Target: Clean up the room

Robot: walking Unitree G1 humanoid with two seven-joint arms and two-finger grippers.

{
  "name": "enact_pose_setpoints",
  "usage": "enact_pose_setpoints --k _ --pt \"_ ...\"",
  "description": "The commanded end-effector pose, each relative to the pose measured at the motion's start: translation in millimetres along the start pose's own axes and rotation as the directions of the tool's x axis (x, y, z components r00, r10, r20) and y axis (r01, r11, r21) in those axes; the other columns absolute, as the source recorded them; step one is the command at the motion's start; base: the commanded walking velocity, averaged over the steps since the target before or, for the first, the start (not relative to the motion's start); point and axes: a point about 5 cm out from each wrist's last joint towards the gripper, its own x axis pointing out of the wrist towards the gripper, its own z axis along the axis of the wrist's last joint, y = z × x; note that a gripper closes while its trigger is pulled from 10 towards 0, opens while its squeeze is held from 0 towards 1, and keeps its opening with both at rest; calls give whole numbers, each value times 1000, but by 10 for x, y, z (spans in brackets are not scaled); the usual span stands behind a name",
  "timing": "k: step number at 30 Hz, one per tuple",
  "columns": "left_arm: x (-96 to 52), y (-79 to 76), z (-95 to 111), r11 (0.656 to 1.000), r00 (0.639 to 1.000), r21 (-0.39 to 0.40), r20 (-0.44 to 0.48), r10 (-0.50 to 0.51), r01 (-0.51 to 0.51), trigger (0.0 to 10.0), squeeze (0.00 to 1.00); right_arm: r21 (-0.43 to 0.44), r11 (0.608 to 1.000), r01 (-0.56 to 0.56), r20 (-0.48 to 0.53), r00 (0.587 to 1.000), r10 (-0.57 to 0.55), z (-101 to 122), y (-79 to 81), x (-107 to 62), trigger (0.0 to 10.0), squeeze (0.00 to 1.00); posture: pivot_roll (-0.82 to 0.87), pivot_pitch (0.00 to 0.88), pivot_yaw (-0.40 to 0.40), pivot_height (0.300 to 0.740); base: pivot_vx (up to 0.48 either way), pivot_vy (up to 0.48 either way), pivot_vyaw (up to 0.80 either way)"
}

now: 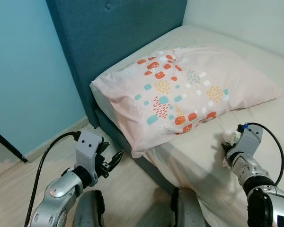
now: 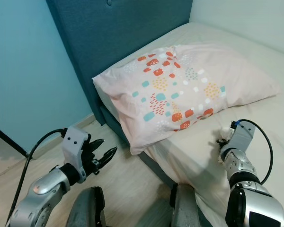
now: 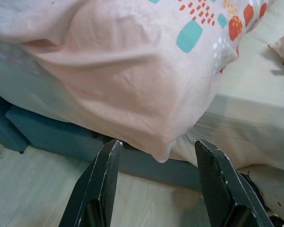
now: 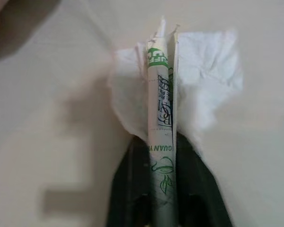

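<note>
The right gripper (image 4: 163, 142) is at the lower right of the left eye view, over the bed (image 1: 274, 118) near its front edge. Its jaws are closed on a wrapper (image 4: 162, 109), a flat white packet w/ green print, and a crumpled white tissue (image 4: 213, 71) is pinched together w/ it. In the right wrist view the wrapper stands edge-on between the two black fingers (image 4: 125, 189) and the tissue spreads out behind it on both sides. The sheet under it is beige; I cannot tell if the tissue touches the sheet or hangs just above.

The left gripper (image 3: 156, 156) is at the lower left of the head views, over the wood floor (image 1: 19, 189) beside the bed. Its jaws are open, nothing between them. They point toward the pillow's hanging corner, which in the left wrist view sits in the gap between the fingertips but apart from them.

The pillow (image 1: 180, 90) is pale pink w/ orange, teal and yellow patches. It lies in the centre of the frame, against the dark teal headboard (image 1: 118, 33), and its lower left corner sticks out over the bed edge. The bed frame below is the same teal. The wall (image 1: 28, 71) at the left is light blue, and a black bar (image 1: 7, 144) leans across the left edge, near the floor.
</note>
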Motion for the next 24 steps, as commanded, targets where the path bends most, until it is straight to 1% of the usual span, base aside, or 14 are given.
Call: enact_pose_setpoints --k 1,6,7,8,10,11,15,16,17,18,19,20,21,24 --pt "-8 -10 -80 1000 999 3 -35 -5 5 10000 0 -12 1000 -20 -71 997 19 -175 43 -8 0 0 154 211 -27 545 0 0 0" --pt "50 -14 -100 1000 1000 -10 -15 17 -18 10000 0 -16 998 -53 -43 998 52 -102 127 2 0 0 113 155 -55 545 0 0 0" --pt "76 -4 -105 999 999 -31 7 40 -40 10000 0 -14 996 -92 -2 996 92 -5 242 9 0 0 97 136 -63 545 0 0 0" --pt "76 -4 -105 999 999 -31 7 40 -40 10000 0 -14 996 -92 -2 996 92 -5 242 9 0 0 97 136 -63 545 0 0 0" --pt "91 2 -112 998 998 -48 25 53 -51 10000 0 -39 990 -133 43 990 135 75 377 6 0 0 62 94 -75 545 0 0 0" --pt "91 2 -112 998 998 -48 25 53 -51 10000 0 -39 990 -133 43 990 135 75 377 6 0 0 62 94 -75 545 0 0 0" --pt "107 11 -117 996 996 -66 47 70 -67 10000 0 -101 980 -170 105 978 180 137 556 -15 0 0 40 70 -76 545 0 0 0" --pt "106 38 -107 990 991 -85 66 116 -110 10000 0 -136 975 -178 168 965 200 146 670 -55 0 0 25 56 -79 545 0 0 0" --pt "106 38 -107 990 991 -85 66 116 -110 10000 0 -136 975 -178 168 965 200 146 670 -55 0 0 25 56 -79 545 0 0 0" --pt "107 63 -99 983 984 -102 81 160 -151 10000 0 -158 968 -195 227 947 227 145 785 -113 0 0 16 45 -81 545 0 0 0" --pt "107 63 -99 983 984 -102 81 160 -151 10000 0 -158 968 -195 227 947 227 145 785 -113 0 0 16 45 -81 545 0 0 0" --pt "106 87 -90 974 975 -117 93 203 -192 10000 0 -185 962 -201 290 924 249 141 880 -191 0 0 13 41 -80 545 0 0 0" --pt "115 101 -81 959 960 -156 113 256 -238 10000 0 -235 951 -199 395 875 281 55 1016 -395 941 0 2 31 -84 545 0 0 0" --pt "121 91 -85 957 958 -164 116 262 -241 10000 0 -243 950 -197 414 865 285 -9 1035 -463 1176 0 1 30 -84 545 0 0 0"
